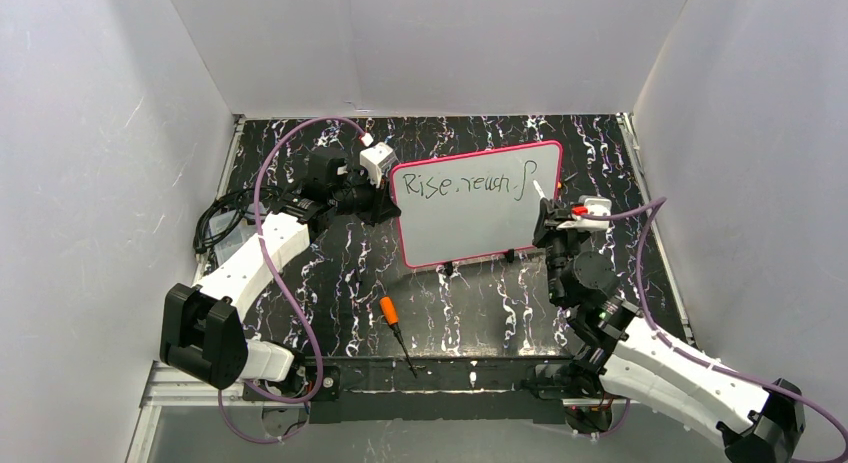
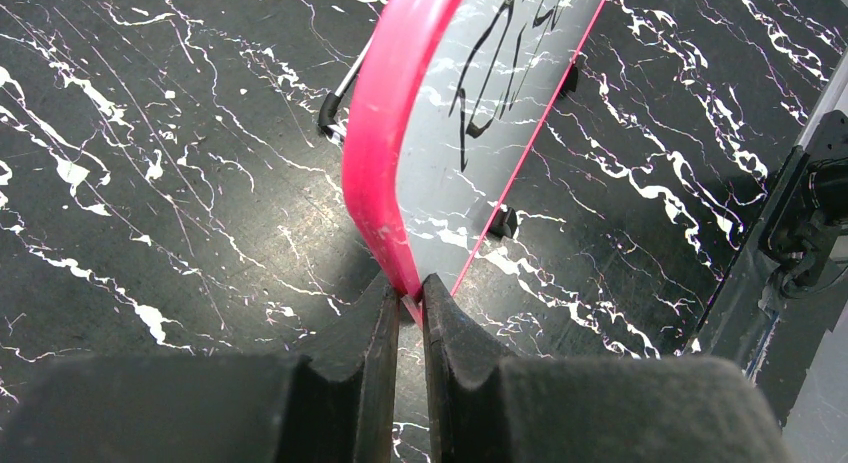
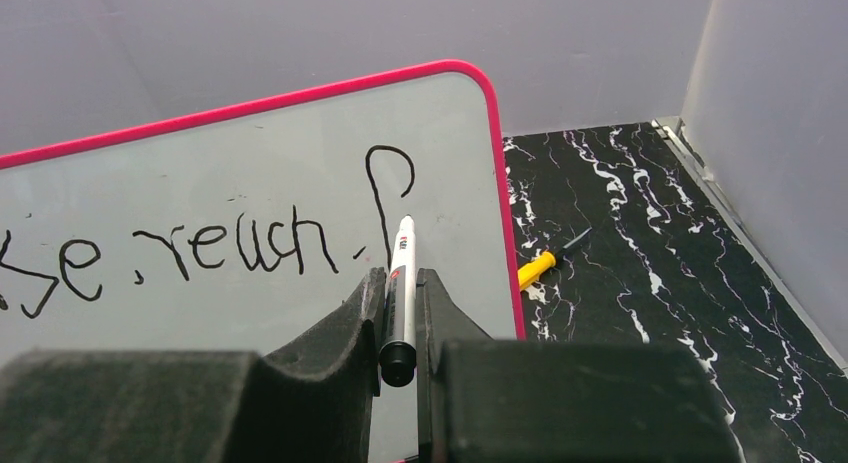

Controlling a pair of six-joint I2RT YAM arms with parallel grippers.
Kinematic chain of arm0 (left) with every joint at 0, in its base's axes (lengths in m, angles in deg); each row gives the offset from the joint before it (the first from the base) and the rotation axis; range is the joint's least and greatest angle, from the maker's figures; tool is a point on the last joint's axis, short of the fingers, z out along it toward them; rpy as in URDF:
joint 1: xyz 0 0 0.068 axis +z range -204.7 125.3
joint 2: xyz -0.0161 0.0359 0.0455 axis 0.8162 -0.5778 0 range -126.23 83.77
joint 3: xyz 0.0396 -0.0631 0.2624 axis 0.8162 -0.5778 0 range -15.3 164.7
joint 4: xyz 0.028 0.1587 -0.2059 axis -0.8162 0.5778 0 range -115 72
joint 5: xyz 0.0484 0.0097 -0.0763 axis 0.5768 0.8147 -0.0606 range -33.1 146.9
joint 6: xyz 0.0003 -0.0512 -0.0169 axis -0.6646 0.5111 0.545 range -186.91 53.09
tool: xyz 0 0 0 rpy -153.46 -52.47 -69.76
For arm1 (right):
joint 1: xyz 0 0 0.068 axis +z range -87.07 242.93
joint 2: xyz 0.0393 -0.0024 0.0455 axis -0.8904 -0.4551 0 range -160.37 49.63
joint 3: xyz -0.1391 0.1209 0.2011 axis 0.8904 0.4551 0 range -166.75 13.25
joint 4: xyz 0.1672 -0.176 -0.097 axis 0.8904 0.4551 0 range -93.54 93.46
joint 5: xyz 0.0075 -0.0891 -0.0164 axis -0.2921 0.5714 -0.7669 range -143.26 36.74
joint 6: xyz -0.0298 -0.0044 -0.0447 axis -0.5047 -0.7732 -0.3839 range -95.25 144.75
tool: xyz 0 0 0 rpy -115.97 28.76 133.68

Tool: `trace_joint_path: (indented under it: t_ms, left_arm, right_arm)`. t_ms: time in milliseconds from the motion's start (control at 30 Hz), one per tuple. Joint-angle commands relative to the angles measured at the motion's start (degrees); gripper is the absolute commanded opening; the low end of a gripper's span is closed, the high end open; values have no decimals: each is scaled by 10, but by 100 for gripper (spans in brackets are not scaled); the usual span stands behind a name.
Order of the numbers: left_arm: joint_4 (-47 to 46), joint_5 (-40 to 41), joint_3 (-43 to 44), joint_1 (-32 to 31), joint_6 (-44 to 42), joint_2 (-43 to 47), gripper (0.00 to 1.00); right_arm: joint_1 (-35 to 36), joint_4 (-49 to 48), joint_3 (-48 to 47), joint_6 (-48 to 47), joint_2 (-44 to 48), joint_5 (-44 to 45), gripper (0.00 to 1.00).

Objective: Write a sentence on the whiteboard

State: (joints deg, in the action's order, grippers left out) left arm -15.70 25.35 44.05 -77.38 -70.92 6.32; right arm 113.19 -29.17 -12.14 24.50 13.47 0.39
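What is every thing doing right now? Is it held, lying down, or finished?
whiteboard: standing on its feet, pink edge pinched.
sentence: unfinished, about "Rise, reach" plus one started letter.
marker: held, tip at the board by the last stroke.
left gripper: shut on the whiteboard's frame.
right gripper: shut on the marker.
screwdriver: lying flat on the table, untouched.

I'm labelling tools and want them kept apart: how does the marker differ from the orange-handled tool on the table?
The marker is white with a black end; the orange-handled tool has a thin dark shaft. The marker is clamped in the right gripper, pointing at the whiteboard; the orange-handled tool lies loose on the table, ungripped. Both are slim, stick-like.
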Motion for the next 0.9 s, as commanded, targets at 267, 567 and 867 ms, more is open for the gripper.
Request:
trace_joint_path:
  t_ms: [267, 567, 867]
  left_arm:
    - [11, -1, 1, -3, -9, 8, 0]
    - [10, 0, 1, -3, -9, 8, 0]
    - [11, 0, 1, -3, -8, 10, 0]
  right_arm:
    - [-3, -52, -5, -15, -28, -11, 1]
    - [-3, -36, -11, -1, -45, -32, 1]
    - [-3, -8, -13, 29, -44, -64, 1]
